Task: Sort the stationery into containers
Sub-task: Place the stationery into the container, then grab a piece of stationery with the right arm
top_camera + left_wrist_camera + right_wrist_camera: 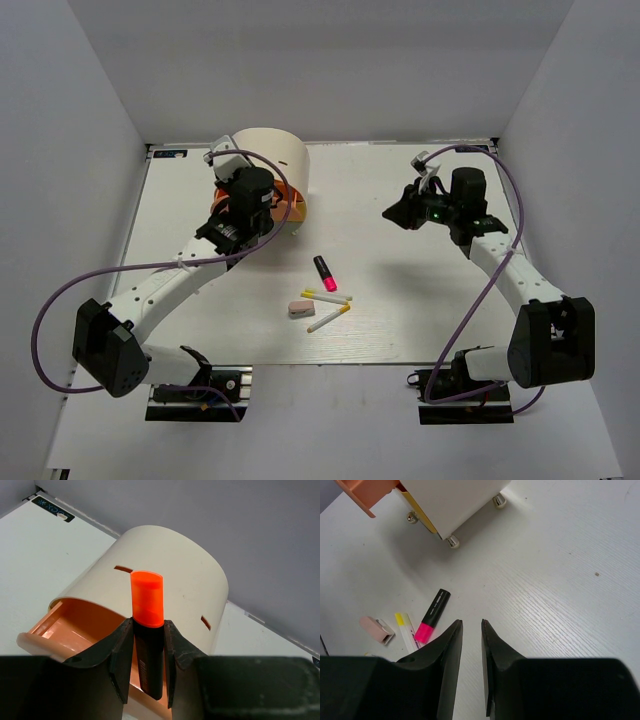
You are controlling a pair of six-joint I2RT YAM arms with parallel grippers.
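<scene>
cream half-cylinder desktop chest [268, 150] stands at the far left of the white table [420, 310], raised on small round metal feet [452, 541].

containers: the orange plastic drawer [60, 630] is pulled out towards the arms. the part of its interior seen from the left wrist is plain orange floor and wall; the rest is hidden behind the gripper, so its contents cannot be confirmed. below it, in the right wrist view, a yellow drawer [422, 516] with a small round knob sits pushed in; its contents are not visible.

count: two highlighters, two pens, one eraser.
- one stubby black highlighter with an orange cap [147, 605], held over the open orange drawer.
- one stubby black highlighter with a pink end [324, 272], lying on the table in front of the chest.
- two thin white pens with yellow tips [326, 297] [329, 319], lying just beside the pink highlighter, on its near side.
- one pinkish eraser block [301, 309], near the left ends of the pens.

jaws: the left gripper [147, 627] pinches the black barrel of the orange highlighter on both sides, with the cap standing up clear of the fingertips. the right gripper [471, 627] hangs above bare table to the right of the loose items, its jaws parted by a narrow gap with nothing between them and touching nothing.
</scene>
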